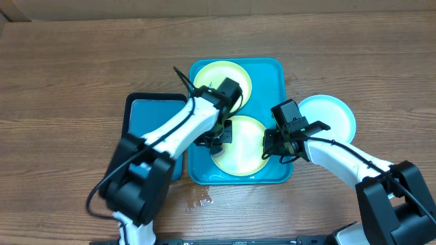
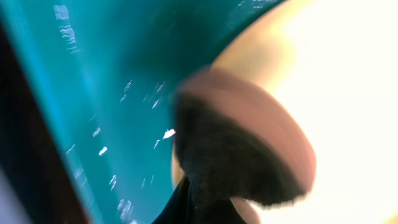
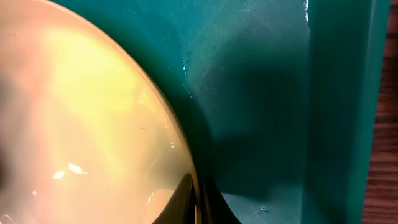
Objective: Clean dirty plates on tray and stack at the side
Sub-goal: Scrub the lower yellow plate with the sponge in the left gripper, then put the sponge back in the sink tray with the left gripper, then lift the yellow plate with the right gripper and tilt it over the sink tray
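Currently, two yellow-green-rimmed, pale-centred plates are seen in the turquoise tray [image 1: 271, 76]: the far plate [image 1: 219, 75] and the near plate [image 1: 242, 148]. The light blue plate [image 1: 334, 116] is set on the desk [image 1: 68, 68] just right of the tray. The near plate's rim is pinched by the jaws of the right gripper [image 1: 276, 146]. A dark sponge [image 2: 236, 155] is clamped at its left edge by the jaws of the left gripper [image 1: 216, 135].
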`<state>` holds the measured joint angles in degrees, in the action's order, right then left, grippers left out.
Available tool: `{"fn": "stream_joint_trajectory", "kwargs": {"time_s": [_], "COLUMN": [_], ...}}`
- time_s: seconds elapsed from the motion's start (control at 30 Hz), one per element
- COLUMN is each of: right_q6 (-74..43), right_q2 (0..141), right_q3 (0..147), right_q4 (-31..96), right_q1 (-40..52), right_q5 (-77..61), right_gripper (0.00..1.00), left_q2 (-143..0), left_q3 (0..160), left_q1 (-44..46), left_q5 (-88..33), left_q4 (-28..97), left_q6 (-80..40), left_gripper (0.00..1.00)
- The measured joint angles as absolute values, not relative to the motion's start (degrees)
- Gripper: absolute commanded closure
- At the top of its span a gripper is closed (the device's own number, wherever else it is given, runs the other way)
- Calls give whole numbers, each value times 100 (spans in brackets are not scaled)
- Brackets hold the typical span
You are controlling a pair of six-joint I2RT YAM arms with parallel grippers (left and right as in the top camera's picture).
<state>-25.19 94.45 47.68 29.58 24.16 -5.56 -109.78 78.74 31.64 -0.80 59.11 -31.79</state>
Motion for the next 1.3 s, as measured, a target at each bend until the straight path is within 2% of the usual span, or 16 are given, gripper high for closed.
{"fn": "stream_joint_trajectory", "kwargs": {"time_s": [0.17,0.37,0.5,0.53,0.67,0.73,0.8,0.93,1.0,1.03,1.3], "right_q6": [-2519,-2521,-2521,-2523,-2521,-2526,-2530,-2523,-2521,-2488,-1664], "right_q2": [9445,9445,9445,9445,9445,9445,9445,9430,9358,9299,8927], "right_q3": [4768,4768,4768,4768,4781,4862,4976,5247,5430,5546,6965], "right_q4": [2965,2963,2961,2961,3033,3293,3640,4239,4436,4519,4554], "right_q1": [2414,2414,2414,2414,2414,2412,2405,2412,2449,2488,3553], "right_q5": [-556,-552,-552,-554,-550,-506,-454,-270,-163,-93,460], "right_gripper": [96,96,96,96,96,96,96,96,96,96,96], "left_q2": [-9749,-8774,-8862,-8912,-9179,-9244,-9229,-9111,-8949,-8858,-7688], "left_q3": [8047,8156,7389,7126,6292,6119,6125,6434,6729,6908,9013], "left_q1": [2803,2075,1577,1474,1142,1022,950,847,799,768,495], "left_q5": [38,1155,1490,1487,1243,1052,856,473,362,322,211], "left_q4": [6359,7185,6670,6451,5870,5872,5900,6230,6477,6598,7819], "left_q6": [-3002,-2952,-2939,-2932,-2930,-2921,-2864,-2827,-2805,-2805,-2674], "left_gripper": [96,96,93,89,87,80,61,42,17,1,0]}}
